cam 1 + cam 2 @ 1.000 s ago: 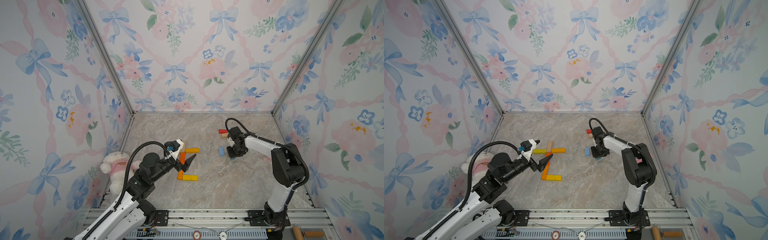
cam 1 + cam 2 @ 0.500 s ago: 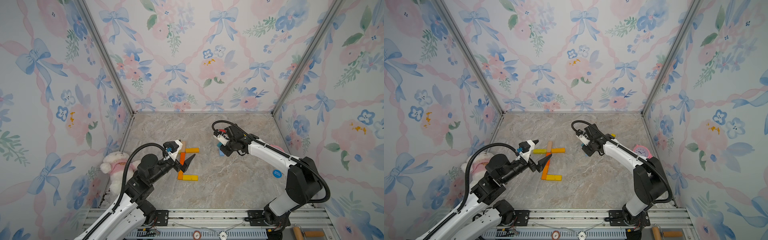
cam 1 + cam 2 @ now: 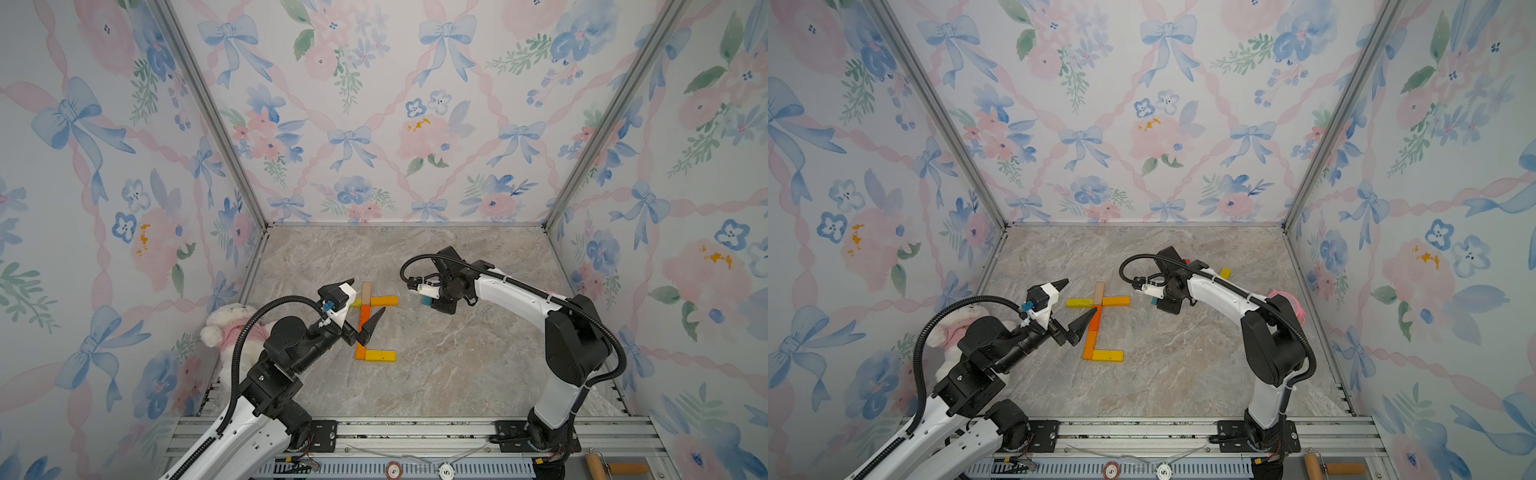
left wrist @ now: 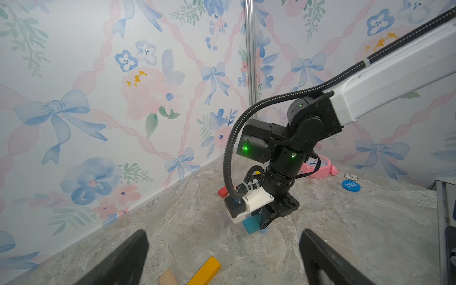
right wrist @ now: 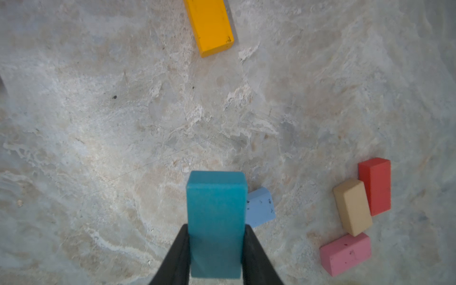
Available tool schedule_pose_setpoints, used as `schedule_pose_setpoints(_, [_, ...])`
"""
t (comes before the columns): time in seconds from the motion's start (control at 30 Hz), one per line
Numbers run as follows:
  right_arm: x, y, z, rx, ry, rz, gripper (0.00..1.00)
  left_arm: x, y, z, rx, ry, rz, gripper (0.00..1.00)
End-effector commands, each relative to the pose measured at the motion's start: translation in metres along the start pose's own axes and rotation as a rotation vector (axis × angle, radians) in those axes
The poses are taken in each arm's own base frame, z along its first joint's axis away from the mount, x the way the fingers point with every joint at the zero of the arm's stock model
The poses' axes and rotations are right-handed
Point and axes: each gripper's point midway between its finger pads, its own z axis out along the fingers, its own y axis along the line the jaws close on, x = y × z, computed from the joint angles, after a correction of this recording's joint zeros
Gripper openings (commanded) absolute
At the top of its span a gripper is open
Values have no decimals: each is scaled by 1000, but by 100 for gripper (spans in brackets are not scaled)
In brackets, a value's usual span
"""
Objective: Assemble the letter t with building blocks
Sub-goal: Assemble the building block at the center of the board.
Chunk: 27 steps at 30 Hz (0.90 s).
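One teal block held low over table, pinched across its width by right gripper, long axis pointing past fingertips. We see yellow crossbar end ahead, well apart. Left gripper gapes empty near orange stem.

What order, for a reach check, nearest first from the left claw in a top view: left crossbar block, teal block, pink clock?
1. Left crossbar block, at the left claw.
2. Teal block, mid-table, rightward.
3. Pink clock, far right.
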Motion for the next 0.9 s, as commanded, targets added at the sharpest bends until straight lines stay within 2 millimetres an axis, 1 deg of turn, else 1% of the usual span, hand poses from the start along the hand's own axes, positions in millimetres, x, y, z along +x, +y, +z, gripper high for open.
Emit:
schedule_pose_setpoints(0.0, [-5,4,-2,-39,3,-106,11,0,2,-1,-16,-11,20,98])
schedule_pose_setpoints(0.2, [-3,7,10,-91,41,-176,8,1,2,-2,-18,-14,24,98])
schedule_pose_setpoints(0.37, [-2,5,16,-102,57,-207,6,3,1,-1,-12,-8,25,98])
schedule_pose_setpoints(0.87, [-1,-2,29,-109,82,-245,6,4,0,1,-6,0,31,98])
